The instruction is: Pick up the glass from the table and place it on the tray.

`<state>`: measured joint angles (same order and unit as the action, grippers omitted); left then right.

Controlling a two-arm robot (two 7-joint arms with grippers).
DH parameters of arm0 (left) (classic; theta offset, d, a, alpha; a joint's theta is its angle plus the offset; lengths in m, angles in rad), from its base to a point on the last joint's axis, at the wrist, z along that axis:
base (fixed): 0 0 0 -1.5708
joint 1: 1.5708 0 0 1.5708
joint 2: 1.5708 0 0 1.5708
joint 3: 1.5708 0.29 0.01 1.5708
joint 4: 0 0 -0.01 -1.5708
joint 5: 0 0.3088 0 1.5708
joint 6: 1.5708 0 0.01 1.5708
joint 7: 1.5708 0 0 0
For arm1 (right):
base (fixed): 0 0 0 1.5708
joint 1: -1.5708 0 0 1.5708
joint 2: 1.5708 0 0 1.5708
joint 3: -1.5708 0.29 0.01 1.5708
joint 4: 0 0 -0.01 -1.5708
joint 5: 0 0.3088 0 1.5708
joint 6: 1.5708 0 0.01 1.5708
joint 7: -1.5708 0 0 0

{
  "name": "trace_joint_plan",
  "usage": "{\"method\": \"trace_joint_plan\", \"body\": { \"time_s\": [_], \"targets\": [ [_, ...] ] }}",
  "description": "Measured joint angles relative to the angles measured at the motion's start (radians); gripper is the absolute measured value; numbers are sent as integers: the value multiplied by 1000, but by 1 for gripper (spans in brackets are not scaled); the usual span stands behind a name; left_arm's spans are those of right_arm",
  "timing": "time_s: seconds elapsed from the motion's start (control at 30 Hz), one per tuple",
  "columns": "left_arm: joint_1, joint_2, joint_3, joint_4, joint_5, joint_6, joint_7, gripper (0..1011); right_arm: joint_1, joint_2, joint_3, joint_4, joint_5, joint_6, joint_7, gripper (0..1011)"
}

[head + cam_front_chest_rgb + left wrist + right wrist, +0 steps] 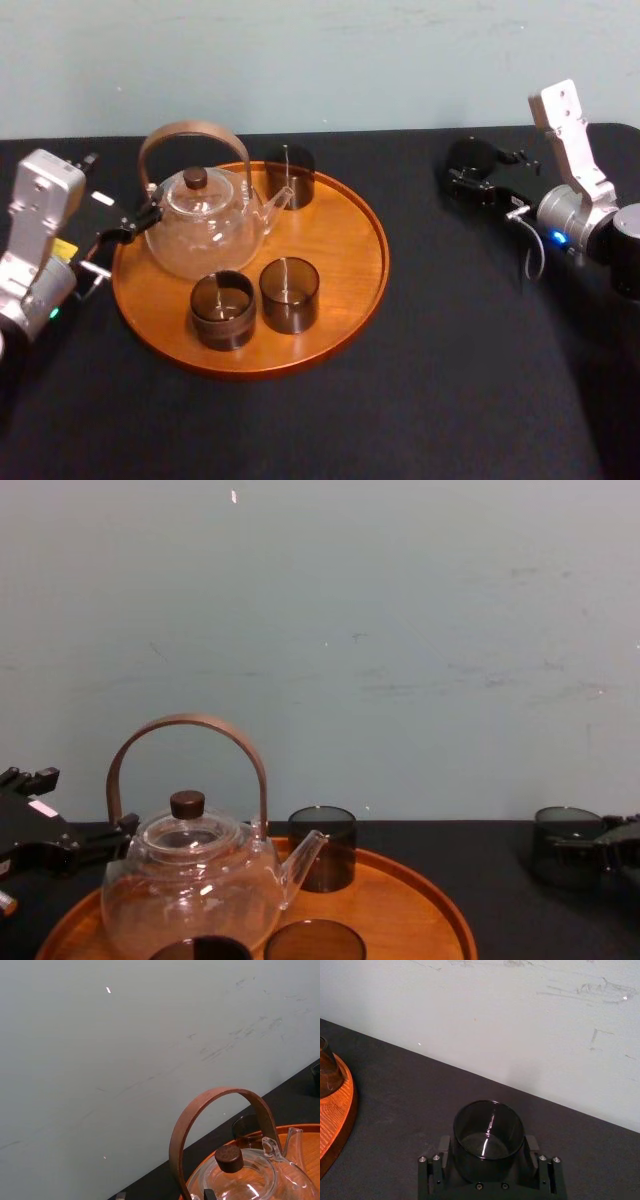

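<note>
The glass [487, 1132], a dark smoky tumbler, stands upright on the black table [430, 380] at the far right, well away from the tray. My right gripper [487, 1152] is just starting to close around it, with its fingers [444, 1146] on either side low down, not yet gripping it. In the head view, the glass [468, 158] and right gripper [468, 178] sit near the table's back edge. The round orange-brown tray [365, 250] lies left of centre. My left gripper [120, 245] rests at the tray's left rim beside the teapot, fingers apart and holding nothing.
On the tray stand a clear glass teapot [200, 235] with a brown hoop handle and three dark glasses: one at the back [291, 176] and two at the front [222, 310] [289, 295]. Bare black cloth lies between the tray and the right gripper. A pale wall closes the back.
</note>
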<state>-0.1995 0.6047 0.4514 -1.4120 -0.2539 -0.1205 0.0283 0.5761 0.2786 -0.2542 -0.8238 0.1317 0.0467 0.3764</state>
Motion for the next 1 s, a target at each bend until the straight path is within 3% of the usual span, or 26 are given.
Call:
{"method": "trace_joint_plan", "body": {
  "time_s": [0.2,0.8,1.0],
  "targets": [
    [0,0,0,0,0,0,0,1010,0,0,0,0,1,0,0,824],
    [0,0,0,0,0,0,0,1009,0,0,2,5,4,-8,11,704],
    [0,0,0,0,0,0,0,1010,-4,1,2,-1,6,-4,15,533]
  ]
}}
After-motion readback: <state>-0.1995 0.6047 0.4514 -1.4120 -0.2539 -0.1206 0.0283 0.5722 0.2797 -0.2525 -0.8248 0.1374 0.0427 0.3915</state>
